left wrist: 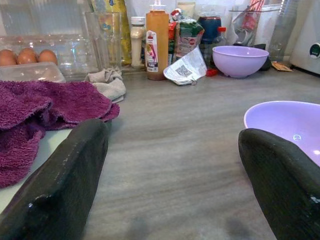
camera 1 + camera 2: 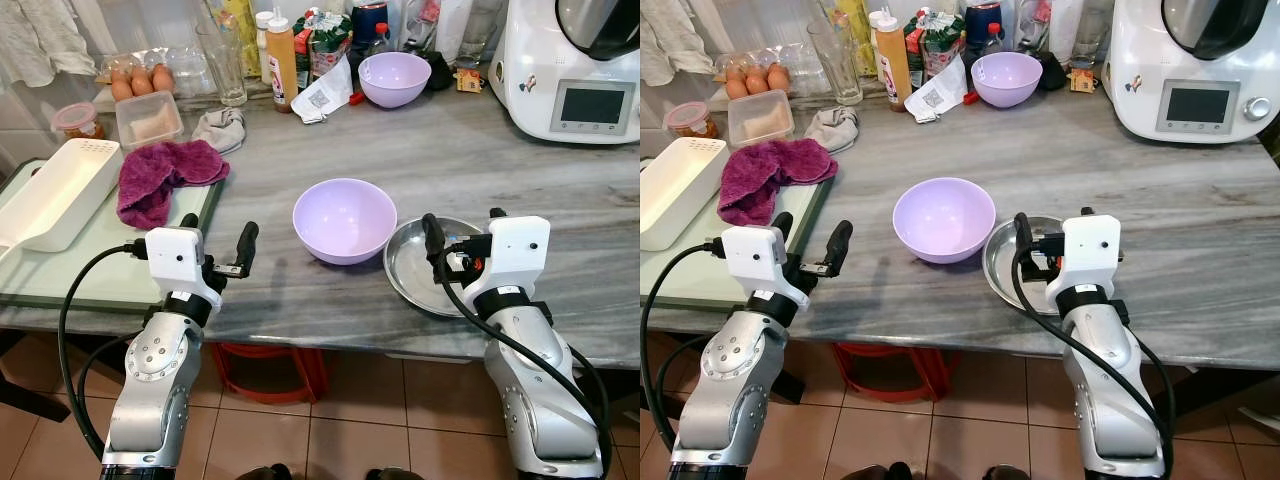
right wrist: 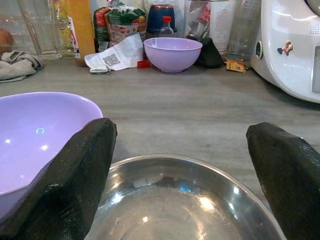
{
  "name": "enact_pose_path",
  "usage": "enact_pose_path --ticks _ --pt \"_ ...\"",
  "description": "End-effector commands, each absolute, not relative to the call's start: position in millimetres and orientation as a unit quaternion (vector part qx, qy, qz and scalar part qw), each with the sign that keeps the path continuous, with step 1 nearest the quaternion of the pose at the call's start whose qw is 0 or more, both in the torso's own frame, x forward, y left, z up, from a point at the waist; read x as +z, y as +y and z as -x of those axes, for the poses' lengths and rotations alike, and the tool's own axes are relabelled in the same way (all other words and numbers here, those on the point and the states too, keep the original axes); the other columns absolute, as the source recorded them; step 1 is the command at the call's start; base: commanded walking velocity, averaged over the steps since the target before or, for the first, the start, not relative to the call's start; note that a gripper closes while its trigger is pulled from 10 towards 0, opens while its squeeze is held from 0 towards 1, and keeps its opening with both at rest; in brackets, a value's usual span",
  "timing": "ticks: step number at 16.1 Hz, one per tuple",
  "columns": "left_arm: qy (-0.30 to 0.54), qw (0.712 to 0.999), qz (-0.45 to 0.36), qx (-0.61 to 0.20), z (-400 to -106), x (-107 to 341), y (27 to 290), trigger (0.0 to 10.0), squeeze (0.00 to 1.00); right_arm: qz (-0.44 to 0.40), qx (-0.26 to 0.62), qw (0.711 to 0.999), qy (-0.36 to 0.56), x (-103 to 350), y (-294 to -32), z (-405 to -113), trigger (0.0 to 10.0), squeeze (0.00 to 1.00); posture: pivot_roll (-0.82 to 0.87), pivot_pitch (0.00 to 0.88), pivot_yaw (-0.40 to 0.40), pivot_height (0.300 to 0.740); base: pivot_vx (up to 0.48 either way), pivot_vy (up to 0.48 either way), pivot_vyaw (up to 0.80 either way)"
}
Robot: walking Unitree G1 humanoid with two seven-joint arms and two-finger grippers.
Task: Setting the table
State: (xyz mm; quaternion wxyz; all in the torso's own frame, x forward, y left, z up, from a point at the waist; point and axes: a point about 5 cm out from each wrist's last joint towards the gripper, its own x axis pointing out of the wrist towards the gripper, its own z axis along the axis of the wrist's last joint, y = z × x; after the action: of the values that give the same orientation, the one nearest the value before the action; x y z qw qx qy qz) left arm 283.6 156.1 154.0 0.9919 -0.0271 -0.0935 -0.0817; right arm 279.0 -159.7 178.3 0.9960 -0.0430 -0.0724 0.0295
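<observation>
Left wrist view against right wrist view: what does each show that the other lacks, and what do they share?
Left wrist alone: the purple towel, the eggs in a clear box, and the open left end effector.

Right wrist alone: the steel dish between the open right end effector's fingers, and the white kitchen machine.

Shared: the near lilac bowl, the far lilac bowl, the orange bottle, the grey cloth and the grey counter.

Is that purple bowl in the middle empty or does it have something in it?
Empty. The near purple bowl stands upright, its bare inside showing only glints of light.
</observation>
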Motion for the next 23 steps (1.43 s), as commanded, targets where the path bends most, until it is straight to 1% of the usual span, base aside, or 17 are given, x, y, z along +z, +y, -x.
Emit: enact_pose_path --ticks 1,6,7,8,11,14,15,16,17,18,21,23 --pt "-0.025 0.997 -0.019 -0.071 -258.1 132.0 180.6 10.0 0.0 0.017 0.004 1.0 0.012 145.9 -167.0 -268.3 10.0 0.0 -0.11 0.171 0.101 0.74 0.0 0.0 0.0" --pt "-0.025 0.997 -0.019 -0.071 -258.1 132.0 180.6 10.0 0.0 0.017 0.004 1.0 0.012 145.9 -167.0 -268.3 10.0 0.0 -0.11 0.171 0.101 0.74 0.0 0.0 0.0" --pt "-0.034 0.997 -0.007 -0.066 -261.1 131.4 175.0 10.0 0.0 0.001 -0.021 1.0 -0.003 150.0 -169.9 -271.4 10.0 0.0 -0.14 0.112 0.059 0.74 0.0 0.0 0.0" --pt "-0.046 0.997 0.005 -0.062 -265.9 132.5 167.3 10.0 0.0 -0.01 -0.04 0.999 -0.027 157.1 -169.4 -275.4 10.0 0.0 -0.14 0.112 0.058 0.74 0.0 0.0 0.0" --pt "-0.05 0.997 0.007 -0.063 -267.6 133.4 166.2 10.0 0.0 -0.019 -0.035 0.999 -0.034 161.3 -166.3 -276.7 10.0 0.0 -0.14 0.116 0.061 0.74 0.0 0.0 0.0" --pt "-0.06 0.996 0.009 -0.062 -266.6 139.6 166.3 10.0 0.0 0.009 -0.034 0.998 -0.048 165.3 -165.9 -275.6 10.0 0.0 -0.14 0.12 0.063 0.74 0.0 0.0 0.0" --pt "-0.068 0.996 0.01 -0.064 -267.2 143.3 164.6 10.0 0.0 0.03 -0.028 0.997 -0.063 168.1 -164.4 -276.0 10.0 0.0 -0.14 0.12 0.063 0.74 0.0 0.0 0.0" --pt "-0.07 0.995 0.009 -0.065 -267.4 144.4 163.8 10.0 0.0 0.026 -0.015 0.997 -0.068 168.9 -162.0 -276.2 10.0 0.0 -0.14 0.119 0.064 0.74 0.0 0.0 0.0" --pt "-0.065 0.996 0.004 -0.067 -267.0 142.3 163.2 10.0 0.0 0.033 -0.02 0.997 -0.064 168.2 -161.6 -275.5 10.0 0.0 -0.14 0.119 0.064 0.74 0.0 0.0 0.0" --pt "-0.057 0.996 -0.004 -0.063 -266.1 138.3 164.4 10.0 0.0 0.02 -0.028 0.998 -0.049 165.0 -161.8 -274.2 10.0 0.0 -0.14 0.12 0.064 0.74 0.0 0.0 0.0" --pt "-0.036 0.998 -0.006 -0.053 -264.9 129.9 166.3 10.0 0.0 -0.004 0.0 0.999 -0.04 160.4 -157.3 -269.7 10.0 0.0 -0.14 0.125 0.058 0.74 0.0 0.0 0.0" --pt "-0.031 0.998 -0.006 -0.052 -265.1 128.8 165.2 10.0 0.0 -0.004 -0.002 0.999 -0.037 159.6 -157.7 -270.4 10.0 0.0 -0.14 0.126 0.057 0.74 0.0 0.0 -0.3"
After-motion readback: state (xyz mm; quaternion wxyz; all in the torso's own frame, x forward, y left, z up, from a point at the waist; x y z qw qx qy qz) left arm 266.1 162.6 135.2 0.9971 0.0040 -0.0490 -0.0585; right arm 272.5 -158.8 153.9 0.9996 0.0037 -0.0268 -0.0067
